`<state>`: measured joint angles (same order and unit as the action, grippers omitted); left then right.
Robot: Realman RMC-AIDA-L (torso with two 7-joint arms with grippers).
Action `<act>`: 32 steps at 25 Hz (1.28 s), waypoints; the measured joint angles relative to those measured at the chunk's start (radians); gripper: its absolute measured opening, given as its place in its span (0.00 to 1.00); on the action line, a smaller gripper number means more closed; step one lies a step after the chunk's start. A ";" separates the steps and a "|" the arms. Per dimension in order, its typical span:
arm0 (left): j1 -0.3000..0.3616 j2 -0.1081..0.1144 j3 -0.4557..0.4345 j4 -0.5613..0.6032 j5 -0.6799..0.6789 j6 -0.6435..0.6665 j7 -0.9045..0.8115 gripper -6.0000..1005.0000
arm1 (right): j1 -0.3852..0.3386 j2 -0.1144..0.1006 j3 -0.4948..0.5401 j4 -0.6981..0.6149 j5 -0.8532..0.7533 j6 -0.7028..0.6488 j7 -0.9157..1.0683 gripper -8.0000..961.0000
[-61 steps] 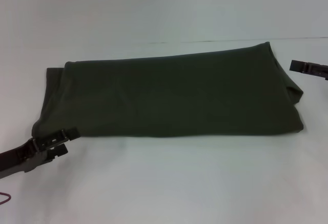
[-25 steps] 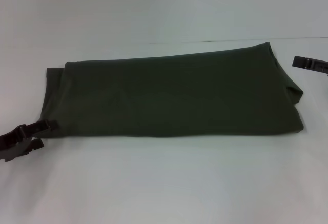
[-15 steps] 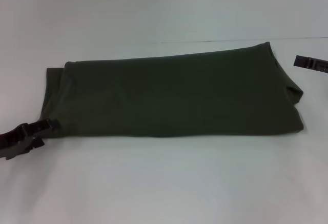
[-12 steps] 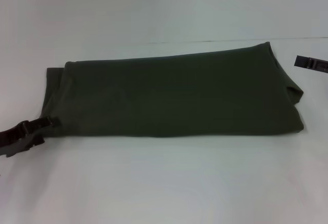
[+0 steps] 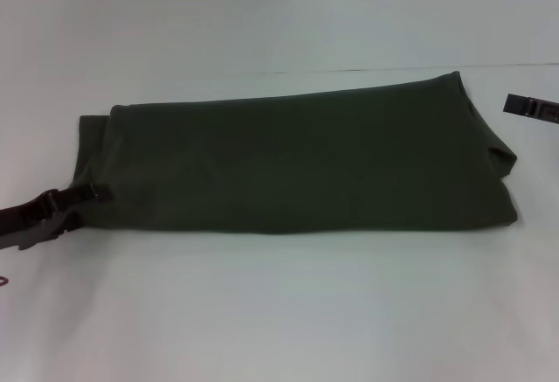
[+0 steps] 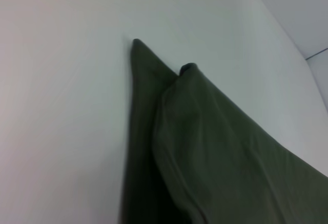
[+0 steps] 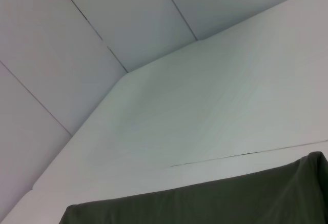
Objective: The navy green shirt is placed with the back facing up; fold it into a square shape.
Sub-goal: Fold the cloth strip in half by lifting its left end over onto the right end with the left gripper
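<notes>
The navy green shirt lies as a long folded band across the middle of the tabletop, long axis running left to right, its far edge slanting toward the back edge on the right. My left gripper is low at the band's near-left corner, tips touching or just at the hem; the fingers are parted, not pinching cloth. The left wrist view shows only layered fabric coming to a point, no fingers.

My right gripper hangs just off the band's far-right corner, apart from the cloth; its finger state I cannot read. The left is the nearer arm.

My judgement: squaring it means carrying one short end along the long axis.

Surface white, plain; pale panelled wall behind.
</notes>
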<state>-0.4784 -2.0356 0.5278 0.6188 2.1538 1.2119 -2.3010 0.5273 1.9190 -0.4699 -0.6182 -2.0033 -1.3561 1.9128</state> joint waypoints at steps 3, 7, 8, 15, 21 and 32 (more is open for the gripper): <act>-0.005 0.002 0.000 0.005 0.000 0.010 0.000 0.88 | 0.000 0.000 0.001 0.002 0.000 0.000 0.000 0.94; 0.001 0.016 0.008 0.006 0.000 0.029 0.000 0.88 | 0.000 0.000 0.002 0.003 0.000 0.000 0.000 0.94; 0.003 0.019 0.010 0.006 0.000 0.031 0.000 0.88 | -0.001 0.000 0.002 0.003 0.000 0.000 0.000 0.94; 0.012 0.027 0.016 0.005 0.022 0.034 0.000 0.88 | -0.001 0.001 0.003 0.005 0.000 0.002 0.000 0.94; 0.003 0.028 0.020 0.001 0.046 0.032 0.000 0.88 | -0.001 0.003 0.006 0.006 0.000 0.003 0.000 0.94; -0.002 0.028 0.024 -0.002 0.049 0.023 -0.001 0.88 | -0.001 0.003 0.007 0.006 0.000 0.003 0.001 0.94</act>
<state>-0.4804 -2.0079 0.5514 0.6170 2.2028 1.2347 -2.3025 0.5261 1.9220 -0.4627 -0.6120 -2.0034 -1.3529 1.9141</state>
